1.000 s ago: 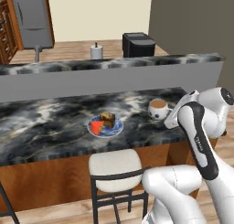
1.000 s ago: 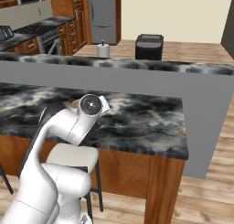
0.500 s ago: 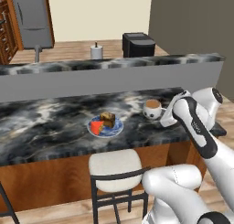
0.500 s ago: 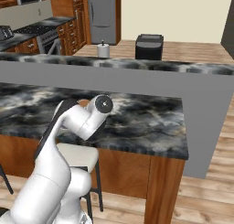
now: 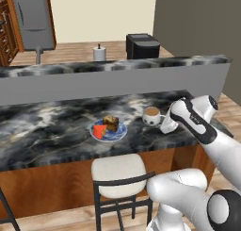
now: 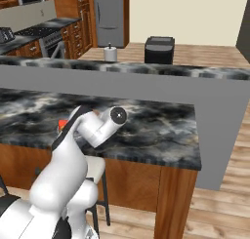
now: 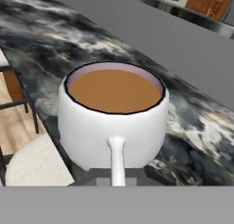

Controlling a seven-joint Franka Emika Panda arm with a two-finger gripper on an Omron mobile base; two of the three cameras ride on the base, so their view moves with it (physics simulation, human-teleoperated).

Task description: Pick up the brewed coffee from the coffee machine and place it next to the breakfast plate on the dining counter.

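i am looking at the placing step of the task. the brewed coffee [image 5: 151, 116] is over the dining counter [image 5: 56, 126], to the right of the breakfast plate [image 5: 108, 130] and near it, with a bare strip of the surface between them. the gripper [image 5: 162, 124] is right behind the mug, on its handle side, and in the hand view the handle of the mug is pointing straight toward the camera. i cannot tell from these pictures how the jaws are standing, spread or pinching the handle, because the mug and the wrist are hiding the tips. i also cannot tell surely if the mug's bottom is resting on the stone or is just above it; in the hand view it is looking very close to the surface, near the front edge. the coffee machine [image 5: 142, 45] is standing far behind the raised ledge, but the carrying part is, i judge, not finished. the next move is calling for carrying the mug on toward the plate, then a gentle lowering if any gap is left, then releasing the mug without tipping it, because the coffee is filling it nearly to the rim, and drawing the hand straight back, away from the plate.
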